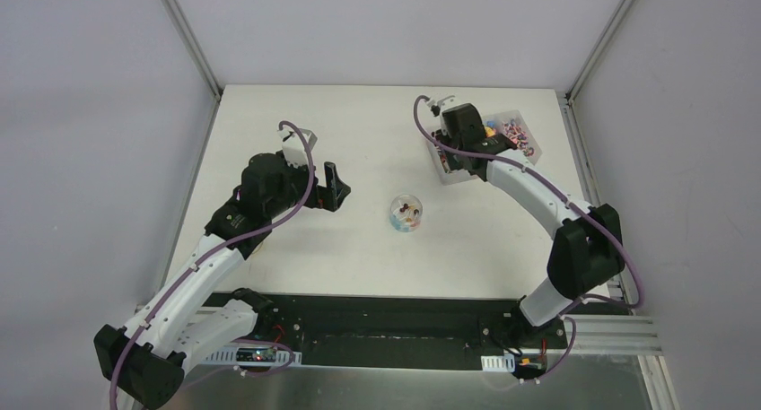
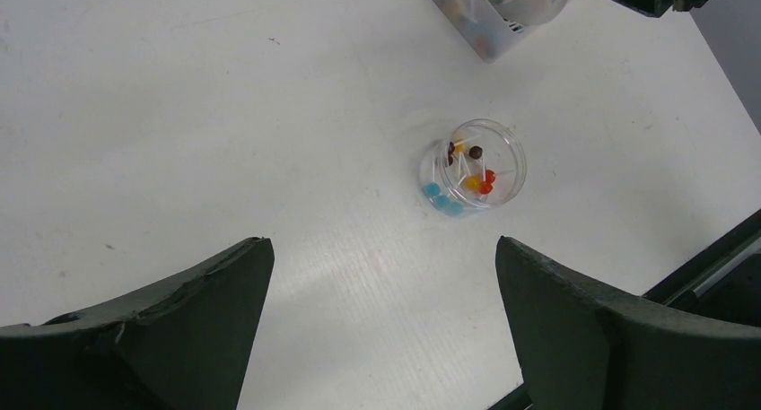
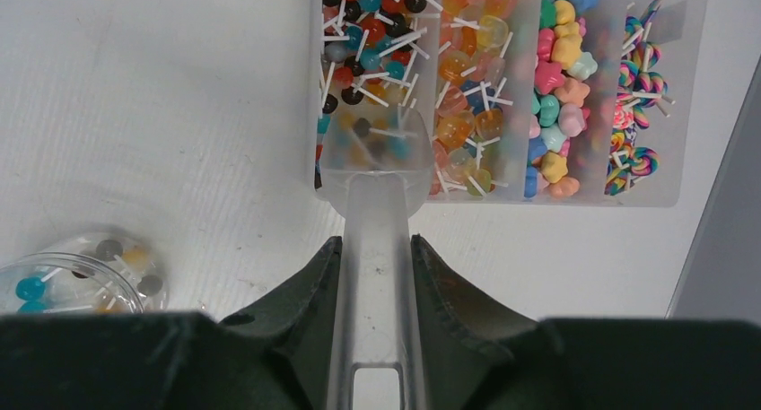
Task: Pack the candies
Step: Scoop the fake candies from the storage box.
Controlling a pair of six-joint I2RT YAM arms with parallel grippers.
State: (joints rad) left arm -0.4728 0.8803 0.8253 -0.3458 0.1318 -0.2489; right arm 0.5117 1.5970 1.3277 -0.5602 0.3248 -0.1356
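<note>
Scooping stage, by my read. The right gripper (image 3: 375,248) has its jaws narrow, pinched on the handle of the clear scoop (image 3: 375,195), which runs straight out toward 12 o'clock in the wrist view. That grip points the scoop mouth into the leftmost compartment of the clear tray (image 3: 684,105), at the near end. The candies (image 3: 467,114) are mostly in that tray, sorted by compartment, many on white sticks. The tray sits at about 1 o'clock on the table (image 1: 359,132). Dark and blue pieces show through the scoop bowl. Can't tell whether they're loaded in it or lying under it.

The small round jar (image 2: 473,175) stands upright and lidless at table centre, well apart from the tray, with a few blue, red, orange and dark pieces inside. It's likely the drop target.

The left gripper (image 2: 381,248) is wide open, holding nothing. It hovers at roughly 9 o'clock of the jar, not touching, probably waiting to steady it for the pour.
</note>
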